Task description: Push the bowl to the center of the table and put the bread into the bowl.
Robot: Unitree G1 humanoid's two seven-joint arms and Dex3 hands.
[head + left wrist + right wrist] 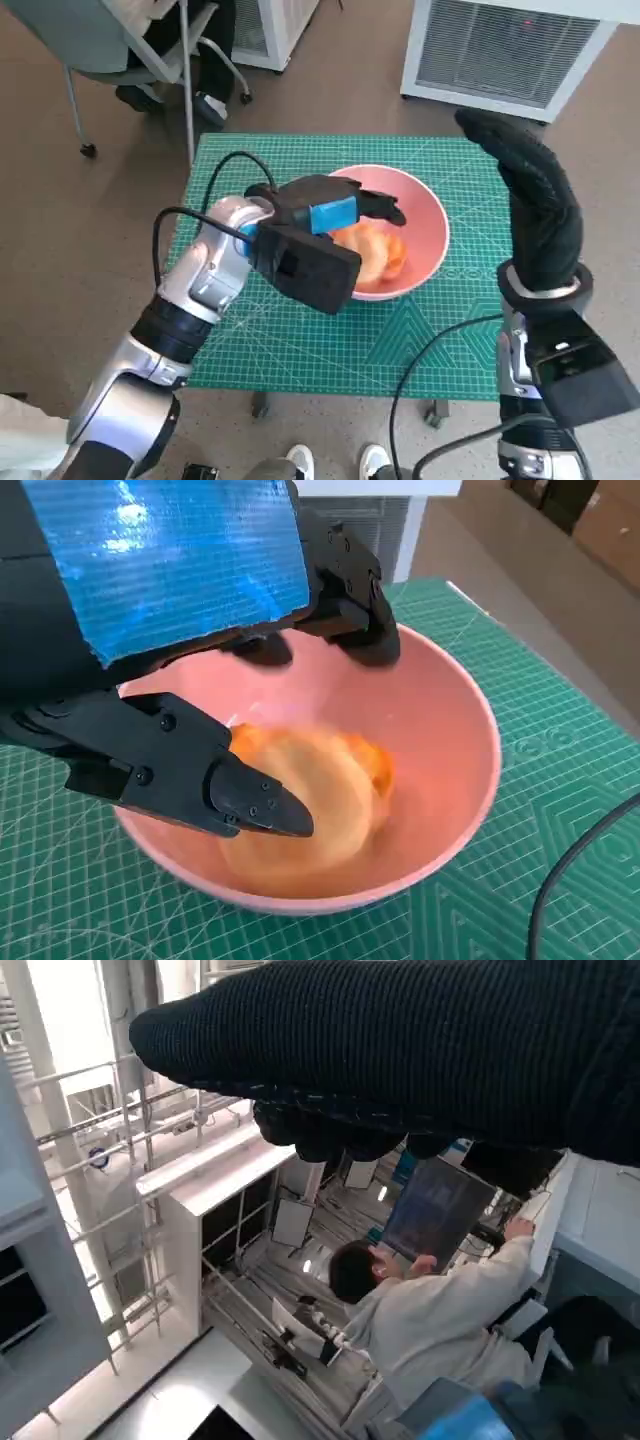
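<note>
Left robot hand (330, 215) hovers over one pink bowl (425, 215), fingers spread wide, holding nothing; one orange bread piece (375, 250) lies inside the bowl, on the green cutting mat (300, 340) covering the table. Right robot hand (535, 195) raised near the table's right edge, empty, fingers extended. One person (430, 1320) shows in the right wrist view.

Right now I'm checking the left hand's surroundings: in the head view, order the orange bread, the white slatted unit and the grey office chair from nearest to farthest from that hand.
Measured from the left hand:
1. Orange bread, in the pink bowl right under the fingers.
2. Grey office chair, off the table's far left corner.
3. White slatted unit, on the floor past the table's far right; nearly level with the chair, so that ranking is loose.
</note>
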